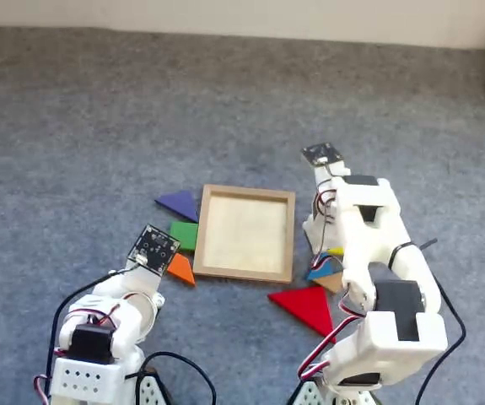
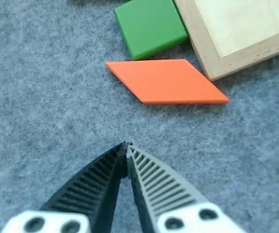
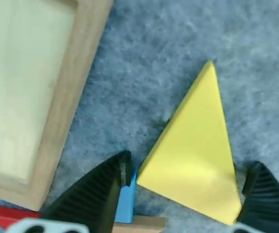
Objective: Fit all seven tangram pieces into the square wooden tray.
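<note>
The square wooden tray (image 1: 288, 238) lies empty at the table's centre. Beside its left side sit a purple triangle (image 1: 179, 203), a green square (image 1: 184, 234) and an orange parallelogram (image 1: 180, 268). My left gripper (image 2: 126, 146) is shut and empty, a short way from the orange parallelogram (image 2: 167, 81) and the green square (image 2: 150, 25). By the tray's right side, my right gripper (image 3: 190, 162) is open, with one finger on each side of a yellow triangle (image 3: 197, 145). A blue piece (image 3: 125, 204) and a tan piece (image 3: 139, 224) lie beside it. A large red triangle (image 1: 305, 308) rests below the tray.
Everything sits on grey carpet. The right arm's body (image 1: 369, 245) covers most of the yellow, blue and tan pieces in the high view. Open carpet stretches behind the tray and to the far left.
</note>
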